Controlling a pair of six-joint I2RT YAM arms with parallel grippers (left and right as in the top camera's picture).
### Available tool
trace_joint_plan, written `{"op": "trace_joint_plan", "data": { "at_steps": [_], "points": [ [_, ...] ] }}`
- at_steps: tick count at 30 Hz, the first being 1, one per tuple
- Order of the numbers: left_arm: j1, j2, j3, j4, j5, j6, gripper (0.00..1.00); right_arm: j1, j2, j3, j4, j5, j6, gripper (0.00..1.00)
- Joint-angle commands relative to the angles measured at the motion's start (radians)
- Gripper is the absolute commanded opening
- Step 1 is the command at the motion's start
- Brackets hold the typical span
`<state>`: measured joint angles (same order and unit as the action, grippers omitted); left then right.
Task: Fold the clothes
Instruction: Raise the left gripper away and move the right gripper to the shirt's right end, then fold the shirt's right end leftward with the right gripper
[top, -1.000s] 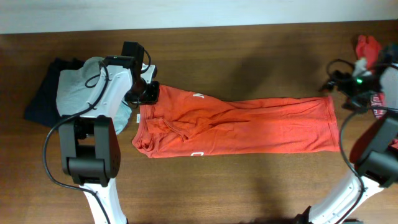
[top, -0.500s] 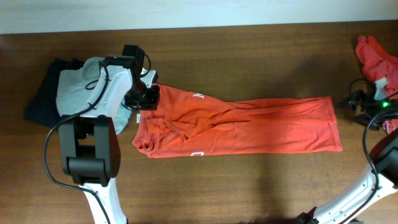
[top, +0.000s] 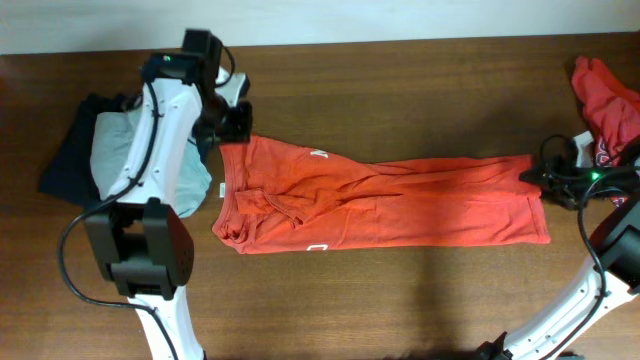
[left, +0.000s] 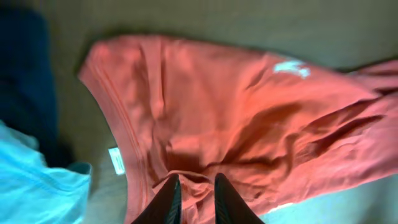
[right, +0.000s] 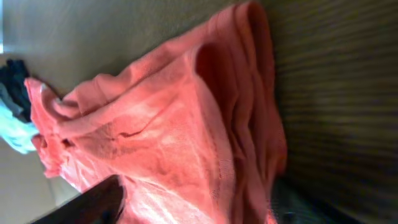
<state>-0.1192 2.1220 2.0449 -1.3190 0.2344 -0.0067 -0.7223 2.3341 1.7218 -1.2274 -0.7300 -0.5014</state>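
Observation:
An orange-red T-shirt (top: 400, 205) lies stretched across the table, folded into a long band, with white lettering (top: 318, 154) showing near its left end. My left gripper (top: 232, 135) is at the shirt's far left corner. In the left wrist view its fingers (left: 166, 198) stand close together, nearly shut and empty above the shirt (left: 205, 106); a small white label (left: 115, 160) shows by the collar. My right gripper (top: 538, 179) is at the shirt's right edge. In the right wrist view the hem (right: 249, 124) lies between its wide-apart jaws, open. A second red shirt (top: 603, 92) is crumpled at the far right.
A pile of light blue-grey cloth (top: 125, 150) on dark cloth (top: 65, 165) lies at the left, just beside my left arm. The table's far edge meets a pale wall (top: 400, 20). Bare wood (top: 400, 100) lies behind the shirt.
My left gripper has risen higher above the shirt's corner. My right gripper has come down to the shirt's right hem, its jaws narrowing.

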Motion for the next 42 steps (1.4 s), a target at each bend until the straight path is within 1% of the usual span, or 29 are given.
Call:
{"op": "trace_joint_plan", "data": {
  "at_steps": [1, 3, 4, 6, 7, 8, 12, 15, 17, 18, 19, 21, 22, 25, 28, 32, 35, 38, 39, 42],
  "points": [
    [0.000, -0.013, 0.130, -0.029, 0.018, 0.035, 0.19, 0.031, 0.047, -0.080, 0.020, 0.166, 0.062, 0.77],
    [0.000, -0.013, 0.192, -0.056, 0.018, 0.048, 0.20, 0.031, 0.047, -0.096, 0.040, 0.259, 0.155, 0.83],
    [0.000, -0.013, 0.216, -0.068, 0.017, 0.055, 0.20, 0.029, 0.047, -0.096, 0.042, 0.288, 0.176, 0.85],
    [0.000, -0.013, 0.260, -0.093, 0.017, 0.075, 0.20, 0.027, 0.046, -0.096, 0.047, 0.355, 0.229, 0.85],
    [0.000, -0.013, 0.279, -0.106, 0.017, 0.082, 0.23, 0.026, 0.046, -0.096, 0.047, 0.361, 0.230, 0.82],
    [0.000, -0.013, 0.296, -0.116, 0.017, 0.090, 0.23, 0.026, 0.046, -0.096, 0.047, 0.361, 0.230, 0.75],
    [0.000, -0.013, 0.326, -0.141, 0.013, 0.092, 0.23, 0.034, 0.046, -0.097, 0.028, 0.360, 0.230, 0.73],
    [0.000, -0.013, 0.327, -0.145, 0.014, 0.092, 0.23, 0.048, 0.046, -0.105, 0.028, 0.345, 0.230, 0.65],
    [0.000, -0.013, 0.327, -0.143, 0.013, 0.092, 0.23, 0.057, 0.046, -0.111, 0.030, 0.322, 0.229, 0.55],
    [0.000, -0.013, 0.327, -0.140, 0.014, 0.092, 0.23, 0.061, 0.046, -0.112, 0.029, 0.315, 0.228, 0.48],
    [0.000, -0.014, 0.329, -0.139, 0.013, 0.092, 0.23, 0.067, 0.046, -0.112, 0.025, 0.314, 0.227, 0.38],
    [0.000, -0.018, 0.330, -0.137, 0.013, 0.092, 0.23, 0.074, 0.045, -0.112, 0.018, 0.307, 0.227, 0.27],
    [0.000, -0.019, 0.330, -0.137, 0.013, 0.092, 0.23, 0.074, 0.045, -0.111, 0.016, 0.297, 0.227, 0.20],
    [0.005, -0.027, 0.332, -0.137, 0.013, 0.092, 0.23, 0.073, 0.037, -0.103, 0.016, 0.257, 0.227, 0.04],
    [0.010, -0.040, 0.332, -0.138, 0.013, 0.092, 0.23, 0.068, 0.016, -0.077, 0.013, 0.255, 0.234, 0.04],
    [0.016, -0.070, 0.332, -0.137, 0.013, 0.092, 0.24, 0.043, -0.037, 0.007, 0.013, 0.319, 0.362, 0.04],
    [0.019, -0.090, 0.332, -0.137, 0.013, 0.092, 0.24, 0.033, -0.081, 0.088, -0.005, 0.360, 0.410, 0.04],
    [0.024, -0.115, 0.332, -0.137, 0.013, 0.092, 0.25, 0.035, -0.136, 0.164, -0.031, 0.369, 0.414, 0.04],
    [0.027, -0.123, 0.332, -0.136, 0.013, 0.092, 0.27, 0.040, -0.154, 0.187, -0.043, 0.369, 0.414, 0.04],
    [0.038, -0.155, 0.333, -0.129, 0.013, 0.091, 0.30, 0.070, -0.218, 0.241, -0.080, 0.369, 0.414, 0.04]
  ]
}}
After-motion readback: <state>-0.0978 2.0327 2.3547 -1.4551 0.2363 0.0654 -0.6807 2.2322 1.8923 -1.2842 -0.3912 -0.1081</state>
